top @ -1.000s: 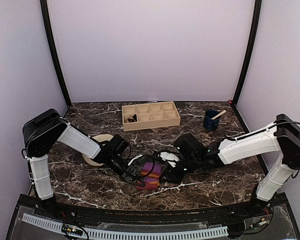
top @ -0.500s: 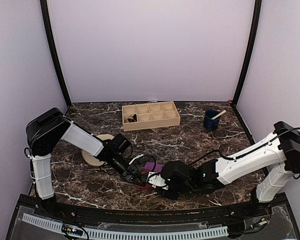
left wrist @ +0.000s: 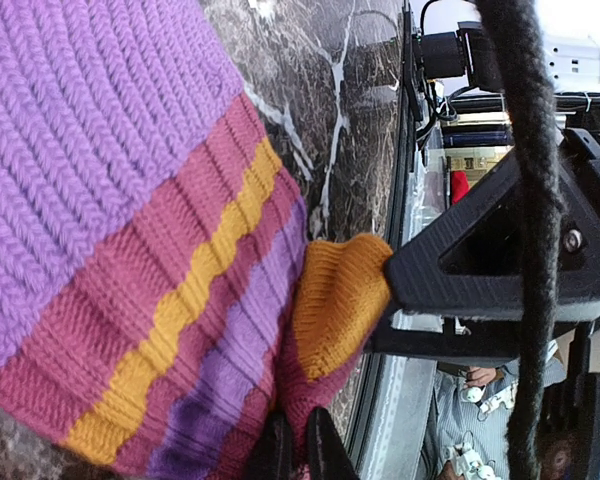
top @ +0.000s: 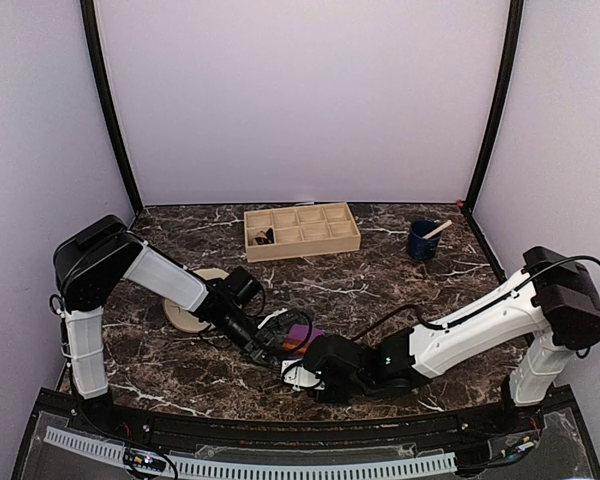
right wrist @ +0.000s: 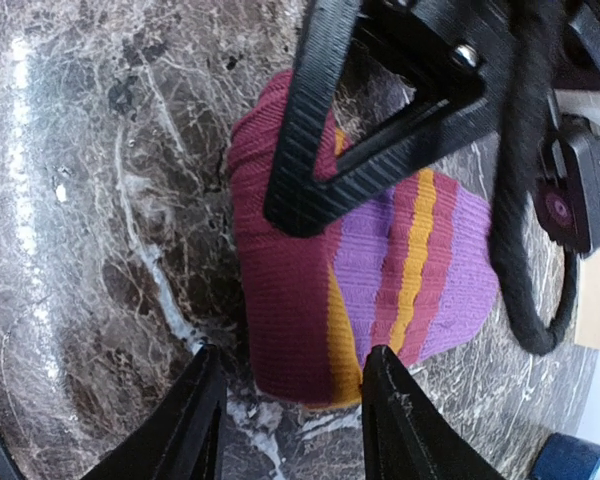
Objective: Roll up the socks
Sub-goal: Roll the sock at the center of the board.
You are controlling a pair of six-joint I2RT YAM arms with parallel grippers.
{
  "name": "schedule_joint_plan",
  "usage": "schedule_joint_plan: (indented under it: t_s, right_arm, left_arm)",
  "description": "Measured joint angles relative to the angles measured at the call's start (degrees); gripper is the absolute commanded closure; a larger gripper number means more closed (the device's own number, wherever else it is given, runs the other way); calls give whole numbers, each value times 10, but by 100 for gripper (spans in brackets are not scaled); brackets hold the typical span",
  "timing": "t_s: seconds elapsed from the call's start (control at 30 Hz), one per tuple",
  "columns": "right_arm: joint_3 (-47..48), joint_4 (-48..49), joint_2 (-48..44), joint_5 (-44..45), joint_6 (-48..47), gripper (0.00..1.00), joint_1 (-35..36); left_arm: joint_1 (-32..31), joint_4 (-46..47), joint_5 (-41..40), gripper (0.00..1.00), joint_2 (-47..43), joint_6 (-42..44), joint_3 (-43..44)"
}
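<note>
The magenta-purple sock with orange stripes (top: pixel 298 337) lies bunched on the marble table near its front edge. My left gripper (top: pixel 270 345) is at the sock's left side. In the left wrist view its tips (left wrist: pixel 290 450) are shut, pinching a fold of the sock (left wrist: pixel 130 220). My right gripper (top: pixel 300 368) is open at the sock's near side. In the right wrist view its jaws (right wrist: pixel 290 410) straddle the sock's magenta end (right wrist: pixel 380 270) without touching it. The black and tan sock is not clearly in view.
A beige plate (top: pixel 185 315) lies behind the left arm. A wooden compartment tray (top: pixel 302 230) stands at the back, with a small dark thing (top: pixel 263 237) in its left cell. A blue cup (top: pixel 423 240) with a stick stands at back right.
My right arm has swung from the sock's right side down and left to its near side. The left gripper has stayed on the sock, which now looks more bunched.
</note>
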Motion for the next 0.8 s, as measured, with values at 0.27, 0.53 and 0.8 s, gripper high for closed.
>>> schedule_joint_plan:
  t_s: [0.27,0.53,0.8]
  right_arm:
    - [12,-1,20,-2,-36,60,3]
    - [22,-13,36,-8,-56,63,5]
    - [41,-16,54,-5,-59,70,5]
  left_arm:
    - [0,-2,4,100,4,2,2]
    - [0,-5,8,100,4,3,2]
    - [3,-9,16,100,8,7,2]
